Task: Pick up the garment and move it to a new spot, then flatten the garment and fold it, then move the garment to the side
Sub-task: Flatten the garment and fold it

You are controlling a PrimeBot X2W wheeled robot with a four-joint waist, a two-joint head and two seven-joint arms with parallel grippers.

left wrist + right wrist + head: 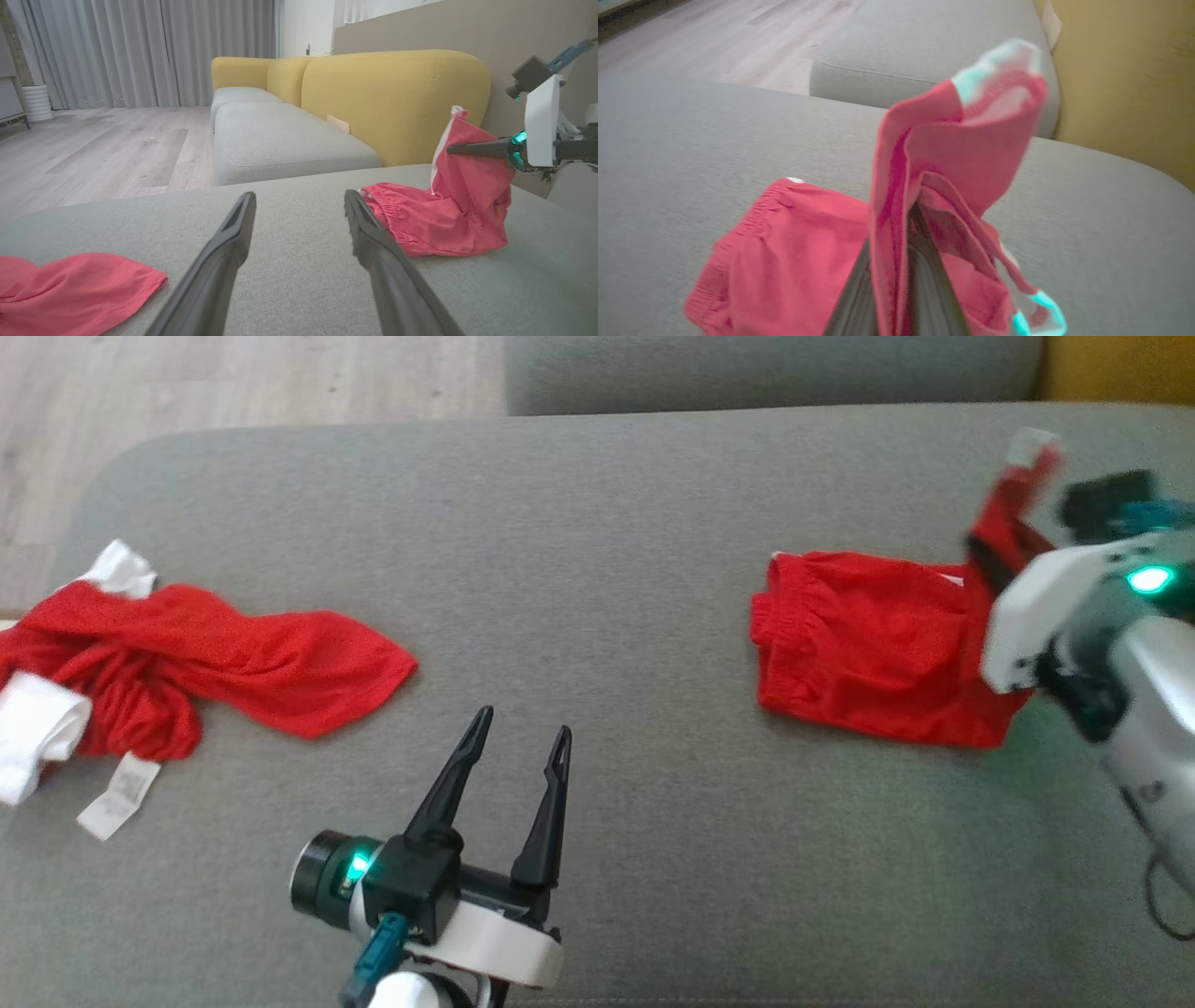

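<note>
My right claw [452, 149] is clenched on a corner of the red shorts [859, 644], pinching a white-edged leg hem and holding it up off the grey cushion [597, 523]. The rest of the shorts lie on the cushion at its right side, the gathered waistband toward the middle and the fabric rising in a peak to the pinched corner. In the right wrist view the cloth drapes over both fingers [859, 298] and hides their tips.

My left claw [523, 723] hangs released, jaws wide apart with nothing between them, over bare cushion near the front edge, well apart from the shorts.

A second red garment [205, 663] with white parts lies crumpled at the cushion's far left, a white label [117, 798] sticking out of it toward the front. Beyond the cushion I see another grey seat [280, 135] with a yellow backrest [397, 98], and a wooden floor [233, 373].
</note>
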